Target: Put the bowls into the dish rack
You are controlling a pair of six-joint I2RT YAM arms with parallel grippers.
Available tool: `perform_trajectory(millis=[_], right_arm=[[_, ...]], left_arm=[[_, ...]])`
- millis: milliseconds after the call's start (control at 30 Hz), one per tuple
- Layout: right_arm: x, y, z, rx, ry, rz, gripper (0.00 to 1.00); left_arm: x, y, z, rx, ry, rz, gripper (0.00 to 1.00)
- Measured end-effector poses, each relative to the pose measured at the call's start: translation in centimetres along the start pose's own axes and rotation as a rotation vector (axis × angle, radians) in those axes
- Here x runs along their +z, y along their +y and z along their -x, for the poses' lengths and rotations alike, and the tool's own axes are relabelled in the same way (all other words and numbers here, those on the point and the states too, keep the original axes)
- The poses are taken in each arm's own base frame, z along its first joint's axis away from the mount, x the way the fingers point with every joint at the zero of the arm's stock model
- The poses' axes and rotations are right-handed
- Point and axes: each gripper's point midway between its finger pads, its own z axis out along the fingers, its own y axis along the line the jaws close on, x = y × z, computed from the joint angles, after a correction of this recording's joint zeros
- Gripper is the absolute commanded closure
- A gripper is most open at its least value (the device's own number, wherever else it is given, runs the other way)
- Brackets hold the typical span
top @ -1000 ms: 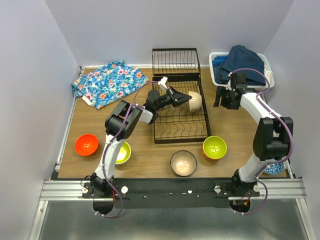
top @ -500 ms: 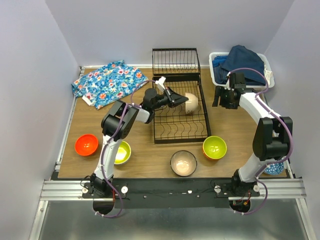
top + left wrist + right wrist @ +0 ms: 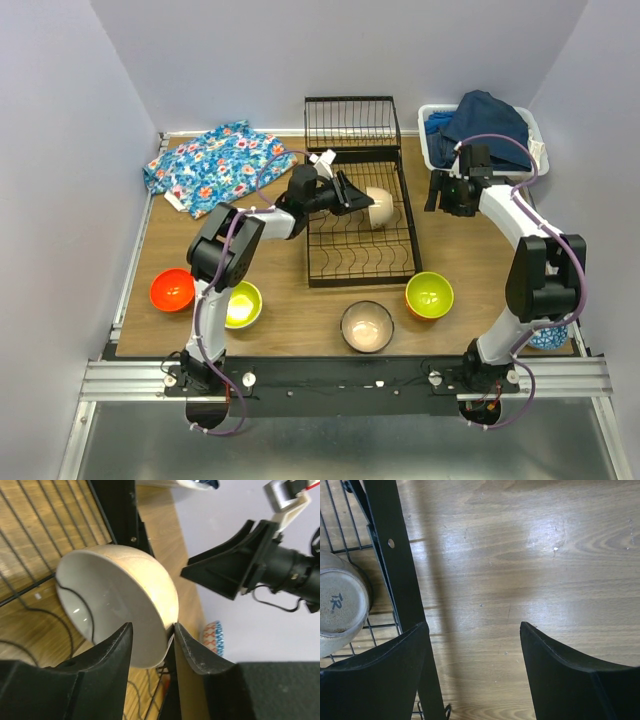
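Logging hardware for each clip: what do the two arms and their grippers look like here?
The left arm and right arm have white links joined by black joint housings, with a purple cable looping along each. The left gripper and right gripper each carry two matte black, wedge-shaped fingers. No markings are legible.

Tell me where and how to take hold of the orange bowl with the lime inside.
Grip the rim. The orange bowl sits upright on the table, mouth up, so come straight down, one finger inside the wall, one outside. Its right side is probably best, clear of the dish rack and the neighbouring bowl.
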Motion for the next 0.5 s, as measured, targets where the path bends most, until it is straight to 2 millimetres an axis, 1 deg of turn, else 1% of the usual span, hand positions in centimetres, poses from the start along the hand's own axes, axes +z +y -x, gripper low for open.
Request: perform_trajectory(millis=[233, 367, 467, 500], right_arm=[[-1.2, 0.2, 0.6, -0.002, -0.039, 0.009, 0.18], [-2.1, 0.2, 0.2, -0.003, -0.053, 0.013, 0.18], [-2.6, 0.1, -0.5, -0.003, -0.054, 0.014, 0.18], [-2.7, 0.0, -0.8, -0.003, -0.054, 0.014, 0.18]], left_arm=[[-1.3, 0.3, 0.3, 0.091, 0.02, 0.076, 0.49], [-1.9, 0.4, 0.1, 0.148, 0.04, 0.102, 0.46], [-2.1, 0.6, 0.0, 0.185, 0.058, 0.118, 0.46], [-2.2, 0.6, 0.0, 0.2, 0.063, 0.121, 0.41]])
